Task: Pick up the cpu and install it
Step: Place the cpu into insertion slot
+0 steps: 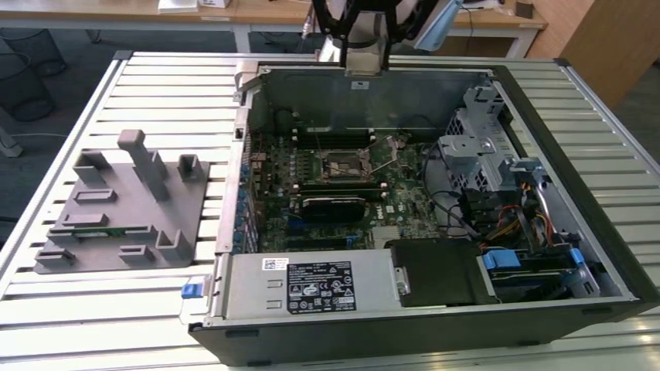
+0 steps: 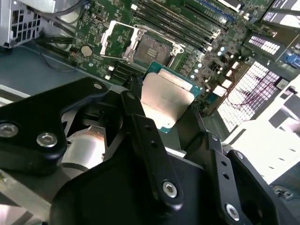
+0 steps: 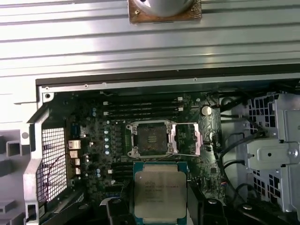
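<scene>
The end effector [image 2: 165, 115] clamps the cpu [image 3: 159, 191] by opposite edges, held level near the open socket [image 3: 151, 138], likely to keep it square.

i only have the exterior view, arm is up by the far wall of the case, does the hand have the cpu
observer: yes, in both wrist views the hand is shut on the cpu, with a black finger on each of two opposite edges.
operator: is the socket ready or closed
observer: open. the socket is bare inside and its metal frame is swung out to one side.
operator: chip touching it at all
observer: no, in the second wrist view the cpu hangs clear of the socket and is not seated.
</scene>
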Controlling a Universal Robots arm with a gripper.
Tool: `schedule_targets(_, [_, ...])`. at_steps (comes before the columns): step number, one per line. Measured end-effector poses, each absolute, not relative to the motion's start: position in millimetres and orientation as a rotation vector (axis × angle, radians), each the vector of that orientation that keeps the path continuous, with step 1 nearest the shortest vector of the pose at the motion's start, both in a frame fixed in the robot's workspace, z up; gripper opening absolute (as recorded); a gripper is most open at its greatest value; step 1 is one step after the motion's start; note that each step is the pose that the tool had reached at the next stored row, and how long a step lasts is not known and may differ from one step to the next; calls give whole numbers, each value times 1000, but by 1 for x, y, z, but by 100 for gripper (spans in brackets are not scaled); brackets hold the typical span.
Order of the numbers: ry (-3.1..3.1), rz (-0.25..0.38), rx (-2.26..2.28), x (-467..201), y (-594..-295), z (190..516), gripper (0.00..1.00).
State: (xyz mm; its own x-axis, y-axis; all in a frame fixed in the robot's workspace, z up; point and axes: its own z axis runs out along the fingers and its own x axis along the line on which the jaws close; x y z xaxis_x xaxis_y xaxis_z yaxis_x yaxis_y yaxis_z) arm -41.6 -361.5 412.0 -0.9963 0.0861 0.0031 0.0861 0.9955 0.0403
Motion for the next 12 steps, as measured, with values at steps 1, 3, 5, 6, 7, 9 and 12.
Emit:
schedule_targets(1, [-3136, -63, -159, -42, -361, 412, 54])
schedule_targets(3, [-3135, -63, -193, -42, -361, 411, 54])
schedule_targets(5, [-3134, -64, -221, -42, -361, 410, 54])
schedule_targets(6, [-3133, -63, -243, -42, -361, 410, 54])
schedule_targets(7, [-3131, -63, -267, -42, -361, 410, 54])
schedule_targets(9, [-3128, -64, -313, -42, -361, 409, 54])
schedule_targets(12, [-3123, -63, -367, -42, -361, 408, 54])
